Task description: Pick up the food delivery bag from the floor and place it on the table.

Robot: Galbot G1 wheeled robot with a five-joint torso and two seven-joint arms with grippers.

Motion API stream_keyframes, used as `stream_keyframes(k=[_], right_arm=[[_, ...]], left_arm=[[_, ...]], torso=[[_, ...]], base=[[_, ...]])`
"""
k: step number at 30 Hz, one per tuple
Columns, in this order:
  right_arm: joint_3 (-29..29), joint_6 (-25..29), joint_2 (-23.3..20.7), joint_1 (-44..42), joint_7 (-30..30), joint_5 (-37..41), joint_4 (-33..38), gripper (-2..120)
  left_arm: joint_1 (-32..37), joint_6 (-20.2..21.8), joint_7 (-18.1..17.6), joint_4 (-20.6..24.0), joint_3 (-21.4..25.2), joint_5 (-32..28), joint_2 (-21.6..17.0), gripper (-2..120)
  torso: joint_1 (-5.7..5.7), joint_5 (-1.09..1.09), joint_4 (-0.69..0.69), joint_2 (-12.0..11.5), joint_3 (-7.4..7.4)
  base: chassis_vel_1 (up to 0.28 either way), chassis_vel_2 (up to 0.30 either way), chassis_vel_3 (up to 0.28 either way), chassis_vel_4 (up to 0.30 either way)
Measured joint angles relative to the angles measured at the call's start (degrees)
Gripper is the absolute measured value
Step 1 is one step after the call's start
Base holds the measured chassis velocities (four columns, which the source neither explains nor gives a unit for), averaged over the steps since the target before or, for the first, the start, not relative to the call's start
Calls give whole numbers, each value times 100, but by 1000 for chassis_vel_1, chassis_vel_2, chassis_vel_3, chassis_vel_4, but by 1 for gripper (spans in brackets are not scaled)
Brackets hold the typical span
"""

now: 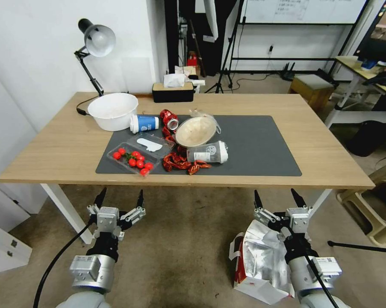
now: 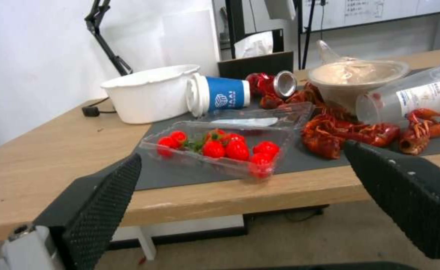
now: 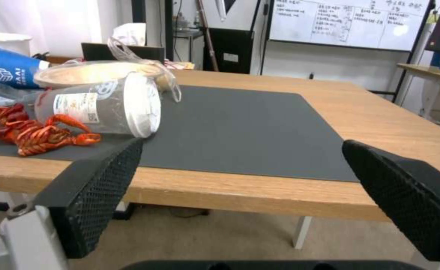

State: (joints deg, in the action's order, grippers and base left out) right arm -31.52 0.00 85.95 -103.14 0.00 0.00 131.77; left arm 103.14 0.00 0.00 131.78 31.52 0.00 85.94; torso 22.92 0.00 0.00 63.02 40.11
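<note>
The large white paper food delivery bag with red side panels and crinkled silver foil lining [image 1: 261,261] stands open-mouthed on the worn grey-brown carpet-like floor [image 1: 180,248], in front of the near edge of the long light-wood table with white legs [image 1: 64,149] and partly beneath the right arm. The right gripper [image 1: 279,200] hangs above the bag's far rim, jaws spread wide and holding nothing; it points toward the table edge. The left gripper [image 1: 119,199], well to the bag's left, is likewise wide open and empty. On the table, the dark grey mat [image 1: 261,149] carries clutter on its left half: a clear plastic tray of red strawberries [image 1: 133,160], red crayfish [image 1: 178,162] and a toppled blue paper cup [image 1: 145,123]; the right half lies bare. Judged from this arrangement, the pick has not begun: grasping, lifting and placing all remain.
</note>
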Motion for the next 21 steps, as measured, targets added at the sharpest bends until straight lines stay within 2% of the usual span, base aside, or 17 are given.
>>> stream_keyframes(k=[17,21], right_arm=[[0,-12,-5,1,-1,1,2,100],[-35,-279,-95,42,-34,102,74,100]], left_arm=[[0,4,-9,2,-1,-11,-5,100],[-21,248,-274,110,-48,-300,-129,100]], torso=[[0,0,0,0,0],[0,0,0,0,0]], base=[[0,0,0,0],[0,0,0,0]])
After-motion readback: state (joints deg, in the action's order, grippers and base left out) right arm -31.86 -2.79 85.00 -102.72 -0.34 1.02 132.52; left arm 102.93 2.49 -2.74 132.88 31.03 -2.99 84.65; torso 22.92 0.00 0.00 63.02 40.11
